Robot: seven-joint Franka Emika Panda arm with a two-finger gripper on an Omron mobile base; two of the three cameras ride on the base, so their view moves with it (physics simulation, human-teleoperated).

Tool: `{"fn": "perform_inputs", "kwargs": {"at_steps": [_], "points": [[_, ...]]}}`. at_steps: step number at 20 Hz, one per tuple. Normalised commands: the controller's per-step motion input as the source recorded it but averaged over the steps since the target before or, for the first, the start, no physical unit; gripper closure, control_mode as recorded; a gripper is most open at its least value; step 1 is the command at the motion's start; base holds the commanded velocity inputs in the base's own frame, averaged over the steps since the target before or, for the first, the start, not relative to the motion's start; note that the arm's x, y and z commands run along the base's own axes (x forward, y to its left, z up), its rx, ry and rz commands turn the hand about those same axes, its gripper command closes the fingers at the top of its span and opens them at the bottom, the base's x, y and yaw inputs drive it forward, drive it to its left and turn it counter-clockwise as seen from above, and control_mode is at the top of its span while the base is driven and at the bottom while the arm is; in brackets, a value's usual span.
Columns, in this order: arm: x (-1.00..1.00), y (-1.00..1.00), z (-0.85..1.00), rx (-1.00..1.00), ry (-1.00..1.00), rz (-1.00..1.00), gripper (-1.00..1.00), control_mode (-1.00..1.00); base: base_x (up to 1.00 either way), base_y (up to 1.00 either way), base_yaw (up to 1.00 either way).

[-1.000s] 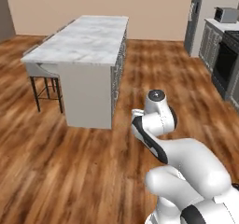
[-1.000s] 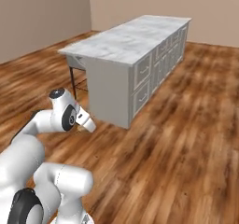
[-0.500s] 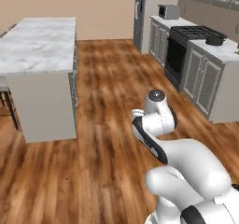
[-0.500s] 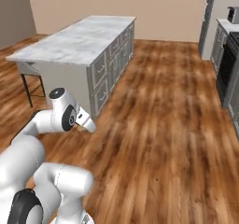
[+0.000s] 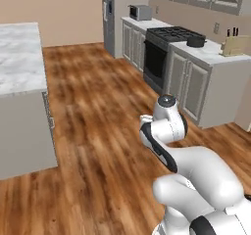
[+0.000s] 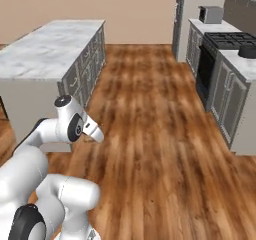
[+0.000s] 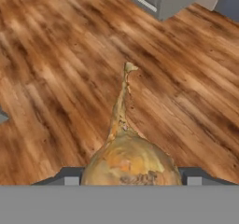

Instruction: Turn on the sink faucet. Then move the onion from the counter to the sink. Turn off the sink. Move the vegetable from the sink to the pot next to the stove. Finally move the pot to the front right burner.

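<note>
Hand (image 7: pixel 128 180) clamped on onion (image 7: pixel 130 160); fingertips mostly cut off, onion's base hidden below frame edge.

Arm folded low over the base, gripper (image 7: pixel 128 178) clamped around the onion (image 7: pixel 132 160).

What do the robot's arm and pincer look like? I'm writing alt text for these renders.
The arm is made of glossy white, rounded, bulbous segments with dark grey to black bands and caps at the joints, one grey disc topping the upper joint. No cables are visible. In the hand view, the pincer shows as two small dark grey finger tips with paler square patches.
</note>
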Motion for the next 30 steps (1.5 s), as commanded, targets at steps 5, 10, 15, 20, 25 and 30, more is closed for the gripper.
{"fn": "perform_inputs", "kwargs": {"at_steps": [5, 10, 15, 20, 25, 30], "points": [[0.00, 0.00, 0.00, 0.00, 0.00, 0.00, 1.00, 1.00, 0.76, 0.48, -0.33], [0.00, 0.00, 0.00, 0.00, 0.00, 0.00, 1.00, 1.00, 0.77, 0.51, -0.33], [0.00, 0.00, 0.00, 0.00, 0.00, 0.00, 1.00, 1.00, 0.78, 0.54, -0.32], [0.00, 0.00, 0.00, 0.00, 0.00, 0.00, 1.00, 1.00, 0.78, 0.60, -0.31], [0.00, 0.00, 0.00, 0.00, 0.00, 0.00, 1.00, 1.00, 0.81, 0.65, -0.31], [0.00, 0.00, 0.00, 0.00, 0.00, 0.00, 1.00, 1.00, 0.85, 0.68, -0.32]]}}
